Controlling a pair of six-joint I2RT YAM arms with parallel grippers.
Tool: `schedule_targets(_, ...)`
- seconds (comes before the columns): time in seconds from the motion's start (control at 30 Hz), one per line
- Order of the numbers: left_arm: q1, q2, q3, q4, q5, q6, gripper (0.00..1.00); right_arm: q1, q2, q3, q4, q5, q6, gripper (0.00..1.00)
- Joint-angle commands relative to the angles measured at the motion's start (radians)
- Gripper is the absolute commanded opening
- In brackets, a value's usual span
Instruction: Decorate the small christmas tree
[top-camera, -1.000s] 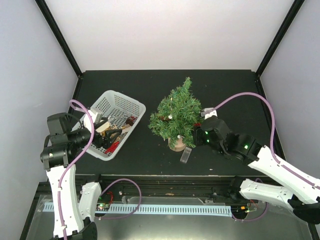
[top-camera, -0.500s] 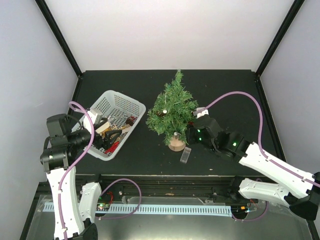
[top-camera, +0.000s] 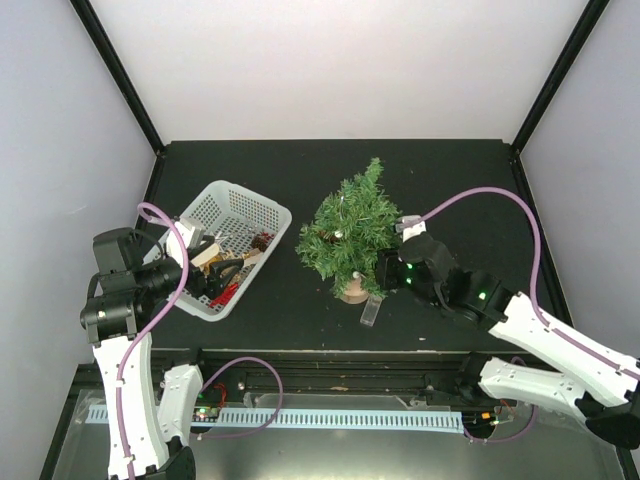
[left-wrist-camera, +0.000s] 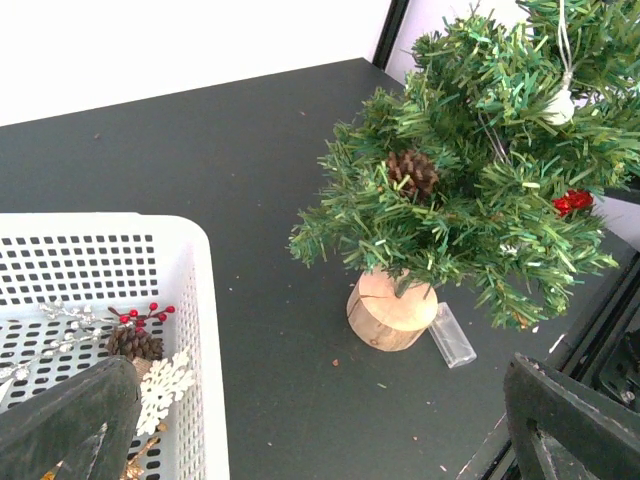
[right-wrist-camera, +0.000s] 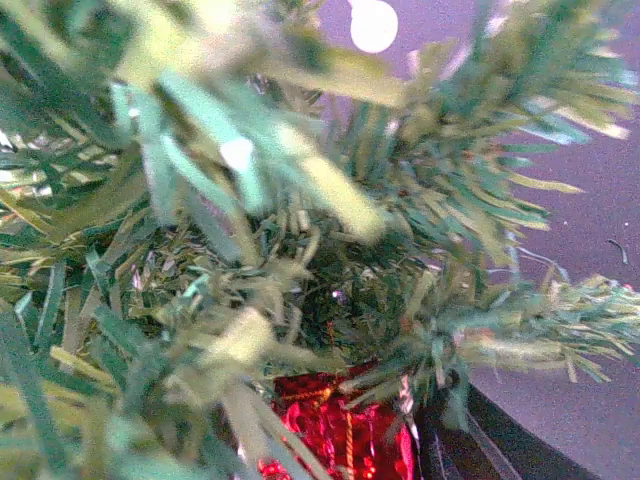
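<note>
Cone and ball hang on our tree, more wait in the left basket; left gripper gapes, and whether the right gripper holds the red bauble we cannot tell.

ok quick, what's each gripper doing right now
left gripper: open, nothing between its fingers.
right gripper: pushed into the small christmas tree next to a red ornament; cannot tell if it is open or gripping.

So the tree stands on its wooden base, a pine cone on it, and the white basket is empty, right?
Not empty. The left wrist view shows the white basket holding red berries, a snowflake and a pine cone. The rest holds.
</note>
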Motion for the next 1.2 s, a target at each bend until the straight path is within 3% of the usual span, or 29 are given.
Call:
schedule_targets(0.0, -0.005, -0.004, 0.000, 0.027, -0.007, -0.014, 0.99, -0.008, -0.044, -0.010, -0.033, 0.020, 0.004, 0.49)
schedule_targets(0.6, -0.001, -0.010, -0.001, 0.030, -0.013, -0.018, 0.99, -0.007, -0.187, 0.012, -0.107, 0.065, 0.005, 0.52)
schedule_targets(0.83, 0.002, -0.011, -0.001, 0.030, -0.013, -0.017, 0.99, -0.006, -0.190, 0.016, -0.205, 0.072, 0.031, 0.20)
schedule_targets(1.17, 0.002, -0.009, -0.001, 0.029, -0.017, -0.015, 0.99, -0.007, -0.170, -0.036, -0.179, -0.066, 0.030, 0.13)
